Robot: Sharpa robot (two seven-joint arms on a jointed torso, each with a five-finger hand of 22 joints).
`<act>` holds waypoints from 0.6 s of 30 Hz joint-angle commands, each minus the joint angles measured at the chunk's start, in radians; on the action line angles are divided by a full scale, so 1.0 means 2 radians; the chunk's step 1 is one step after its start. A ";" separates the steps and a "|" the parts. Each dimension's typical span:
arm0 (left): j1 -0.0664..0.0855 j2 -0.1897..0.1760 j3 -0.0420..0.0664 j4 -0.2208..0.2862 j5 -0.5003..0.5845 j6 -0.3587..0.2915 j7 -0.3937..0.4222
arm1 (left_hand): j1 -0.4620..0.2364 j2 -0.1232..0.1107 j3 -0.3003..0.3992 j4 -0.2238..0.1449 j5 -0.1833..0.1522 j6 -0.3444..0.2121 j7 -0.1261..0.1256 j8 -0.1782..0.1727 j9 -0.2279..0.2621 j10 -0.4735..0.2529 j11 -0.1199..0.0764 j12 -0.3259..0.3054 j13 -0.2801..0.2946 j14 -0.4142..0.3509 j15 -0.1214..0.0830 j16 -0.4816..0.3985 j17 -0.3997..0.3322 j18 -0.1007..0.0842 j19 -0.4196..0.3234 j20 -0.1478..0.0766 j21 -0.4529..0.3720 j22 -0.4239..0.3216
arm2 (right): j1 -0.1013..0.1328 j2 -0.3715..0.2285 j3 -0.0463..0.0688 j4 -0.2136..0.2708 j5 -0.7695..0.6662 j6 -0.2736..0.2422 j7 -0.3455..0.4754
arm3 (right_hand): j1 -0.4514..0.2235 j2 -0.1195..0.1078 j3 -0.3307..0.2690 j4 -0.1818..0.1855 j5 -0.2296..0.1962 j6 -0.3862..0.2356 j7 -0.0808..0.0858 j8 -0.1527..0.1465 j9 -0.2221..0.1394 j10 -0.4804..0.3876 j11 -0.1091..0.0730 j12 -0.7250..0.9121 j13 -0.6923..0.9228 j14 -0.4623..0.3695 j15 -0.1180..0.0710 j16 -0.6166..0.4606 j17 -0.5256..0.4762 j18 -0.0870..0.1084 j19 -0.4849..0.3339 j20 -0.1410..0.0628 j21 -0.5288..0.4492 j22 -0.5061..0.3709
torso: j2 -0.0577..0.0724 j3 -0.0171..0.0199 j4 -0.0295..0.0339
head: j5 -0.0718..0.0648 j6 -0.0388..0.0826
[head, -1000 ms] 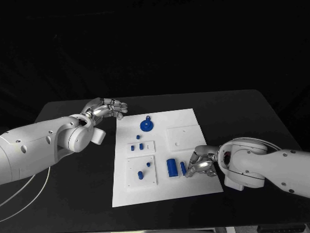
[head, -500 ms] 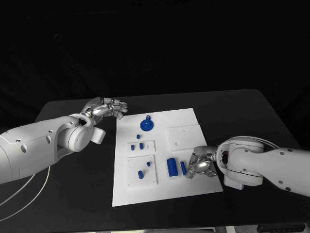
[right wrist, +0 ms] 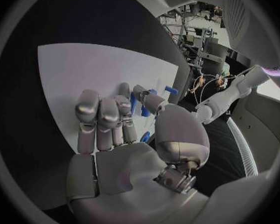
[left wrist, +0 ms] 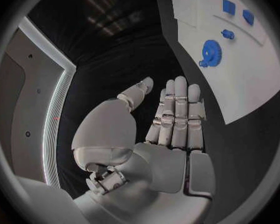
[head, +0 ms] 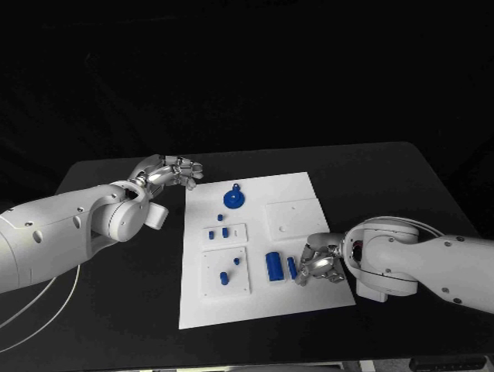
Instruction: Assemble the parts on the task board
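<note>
The task board — a flat white plate — lies in the middle of the black bench, its small blue plastic parts spread over its surface. At the far left, the left hand, silver and many-fingered, hovers off the board's far left corner; in its wrist view the fingers lie straight and side by side with nothing in them, seemingly parked clear so the other arm can work. Just right of it, on the board, lies a round blue gear-like disc. Nearer the robot sit two short blue pegs on a raised white square, then another raised square with two small blue pieces. Further right a longer blue block lies flat. Beside it, the right hand is curled down at the board's right edge, fingertips at a slim blue bar — whether it actually pinches that piece, I cannot tell. No label or writing is readable anywhere.
</note>
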 commanded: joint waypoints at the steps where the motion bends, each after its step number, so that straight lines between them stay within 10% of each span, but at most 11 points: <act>1: 0.000 0.001 0.000 0.000 0.003 0.006 0.004 | -0.003 0.001 0.001 0.002 0.002 -0.002 -0.002 0.002 0.000 -0.003 0.000 0.001 0.000 0.004 -0.001 -0.002 0.001 0.005 0.003 0.001 -0.002 0.001 | -0.003 -0.002 -0.003 -0.005 -0.010 0.014 -0.014 | -0.004 0.001 -0.001 -0.001 -0.001 0.000 0.002 -0.001 -0.002 0.000 0.000 -0.001 -0.001 0.002 -0.001 -0.001 0.000 0.040 -0.003 0.002 0.000 0.006 | 0.000 0.0000 0.0000 | 0.000 0.000; 7: 0.000 0.001 0.000 0.000 0.003 0.006 0.004 | -0.003 0.001 0.001 0.002 0.002 -0.002 -0.002 0.002 -0.001 -0.003 0.000 0.001 0.000 0.004 -0.001 -0.002 0.001 0.005 0.003 0.001 -0.002 0.001 | -0.003 -0.006 -0.002 -0.006 0.003 0.038 -0.004 | -0.007 -0.002 -0.002 -0.003 -0.001 0.000 0.002 -0.001 -0.003 0.000 0.000 -0.001 -0.001 0.002 -0.001 -0.001 0.000 0.040 -0.003 0.003 0.000 0.006 | 0.000 -0.0001 0.0000 | 0.000 0.000; 11: 0.000 0.001 0.000 -0.002 0.003 0.006 0.004 | -0.003 0.001 0.001 0.002 0.002 -0.002 -0.002 0.002 -0.001 -0.003 0.000 0.001 0.000 0.004 -0.001 -0.002 0.001 0.005 0.003 0.001 -0.002 0.001 | -0.003 -0.008 -0.002 -0.007 0.016 0.026 0.013 | -0.012 -0.024 -0.021 -0.017 0.022 -0.004 0.003 -0.002 -0.004 -0.003 0.001 -0.001 0.000 0.002 -0.001 -0.003 -0.001 0.040 -0.004 0.003 0.000 0.006 | 0.000 0.0001 -0.0002 | -0.001 0.001; 18: 0.000 0.001 0.000 -0.004 0.003 0.006 0.004 | -0.003 0.002 0.001 0.002 0.002 -0.002 -0.002 0.003 -0.001 -0.003 0.000 0.001 0.000 0.004 -0.001 -0.002 0.001 0.005 0.003 0.001 -0.002 0.001 | -0.003 -0.016 -0.002 -0.004 0.031 0.000 0.030 | -0.021 -0.056 -0.053 -0.017 0.000 -0.011 0.004 -0.003 -0.003 -0.007 0.002 -0.002 0.000 0.001 -0.001 -0.007 -0.003 0.040 -0.004 -0.001 -0.005 0.002 | 0.000 0.0004 -0.0003 | -0.001 0.002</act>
